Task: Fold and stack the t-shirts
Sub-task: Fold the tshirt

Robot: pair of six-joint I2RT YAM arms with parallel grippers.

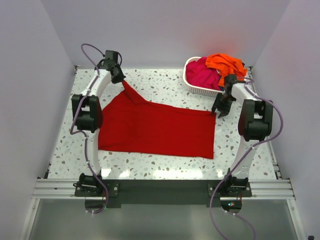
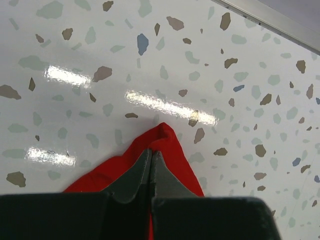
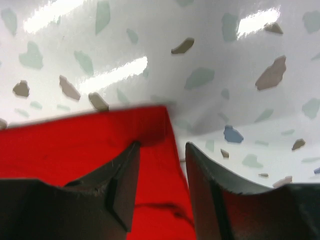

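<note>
Left gripper clamped tight on a corner of red shirt; cloth rises to a peak there, far left. Right gripper half-wide, jaws straddling the shirt's far right corner, not pinching. Rest lies flat mid-table. Pink shirt and orange shirt heaped in basket, far right.
</note>
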